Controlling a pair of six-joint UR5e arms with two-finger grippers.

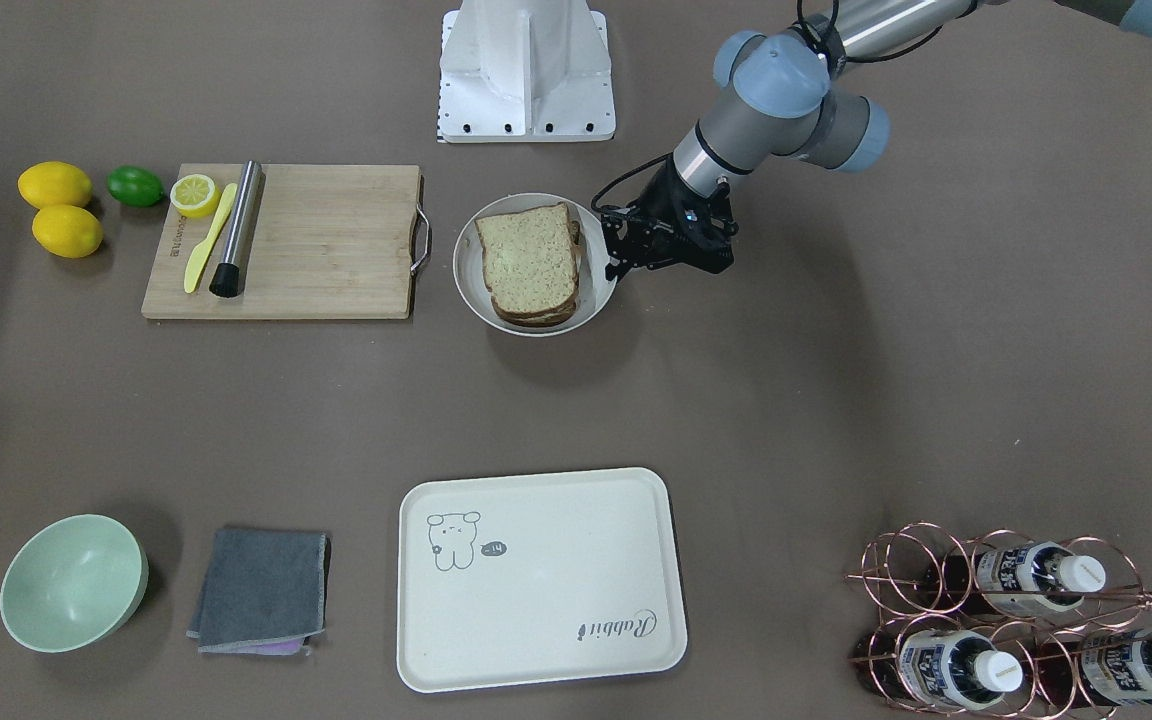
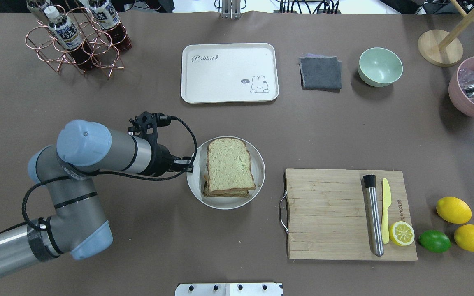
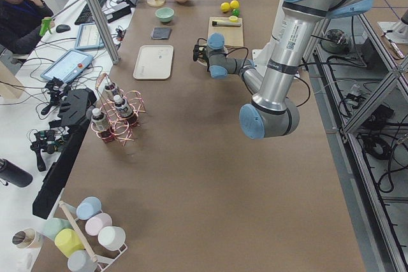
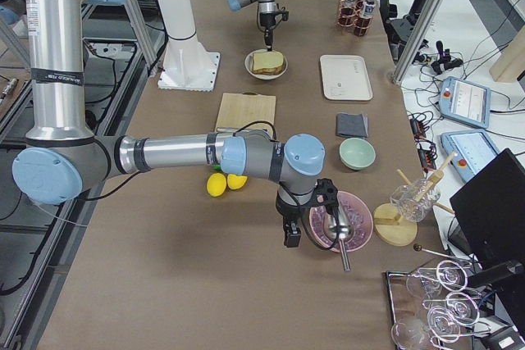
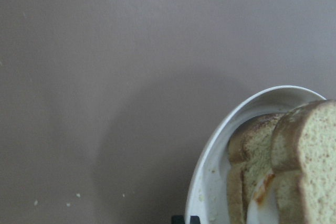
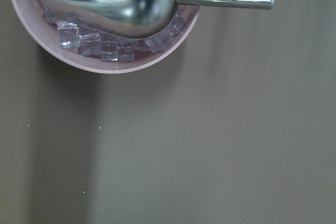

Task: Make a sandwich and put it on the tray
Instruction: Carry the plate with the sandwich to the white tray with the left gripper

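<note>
The sandwich (image 1: 528,262) lies on the round grey-white plate (image 1: 466,285) mid-table: two speckled bread slices, with white-and-orange egg (image 5: 262,192) showing between them in the left wrist view. It also shows in the overhead view (image 2: 229,166). My left gripper (image 1: 619,268) points down at the plate's rim (image 2: 257,164) beside the sandwich. Its fingertips (image 5: 178,219) stand close together with the rim (image 5: 210,182) between them. The cream-white tray (image 2: 220,78) lies bare at the far side. My right gripper (image 4: 293,235) hangs beside a pink bowl; I cannot tell whether it is open or shut.
A wooden cutting board (image 2: 327,213) holds a steel muddler (image 2: 373,218), a yellow knife (image 2: 385,209) and a half lemon (image 2: 401,233). Nearby are two lemons and a lime (image 2: 434,241). A grey cloth (image 2: 320,72), green bowl (image 2: 380,66), bottle rack (image 2: 76,37) and pink ice bowl (image 2: 473,88) stand along the far side.
</note>
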